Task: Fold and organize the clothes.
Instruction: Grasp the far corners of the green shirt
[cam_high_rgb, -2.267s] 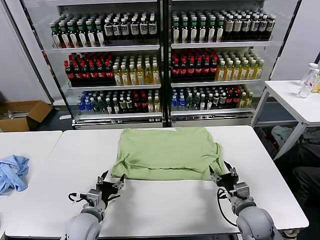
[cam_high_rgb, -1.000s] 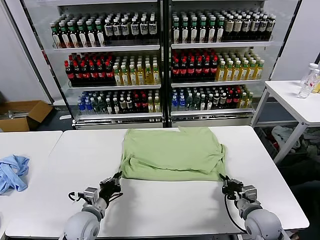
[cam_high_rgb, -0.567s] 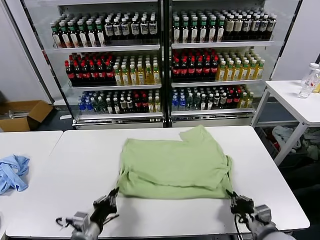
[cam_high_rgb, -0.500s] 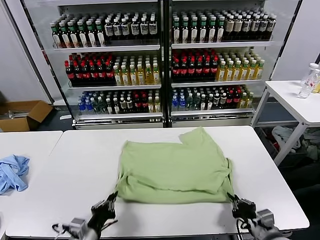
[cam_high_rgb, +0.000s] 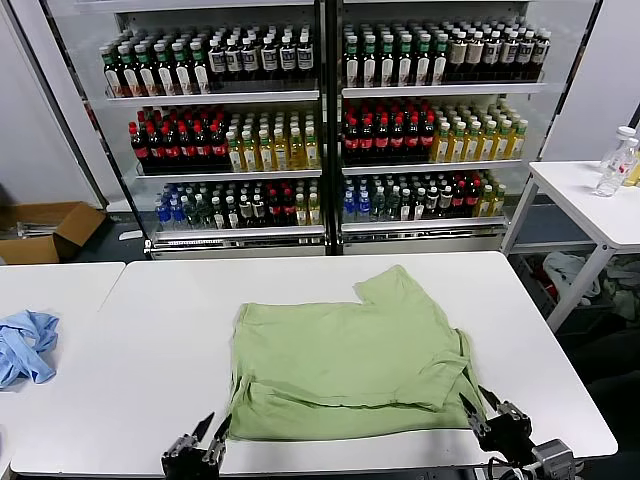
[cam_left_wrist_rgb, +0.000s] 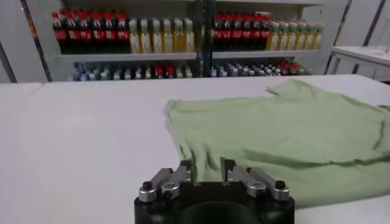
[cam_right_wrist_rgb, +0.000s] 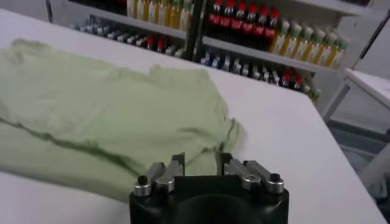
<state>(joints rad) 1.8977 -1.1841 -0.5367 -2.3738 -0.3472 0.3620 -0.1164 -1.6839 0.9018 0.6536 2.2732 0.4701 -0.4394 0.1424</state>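
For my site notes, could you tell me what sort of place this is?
Probably a shop-like test room: glass-fronted drink coolers full of bottles stand behind white tables, with a cardboard box on the floor.

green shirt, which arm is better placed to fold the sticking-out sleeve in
Right. The right gripper, jaws open, sits at the green shirt's right near corner, the sleeve's side; the left gripper is across at the other corner.

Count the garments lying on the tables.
2. The green shirt lies on the middle table, near its front edge. A blue garment lies crumpled on the table to the left, partly cut off by the frame.
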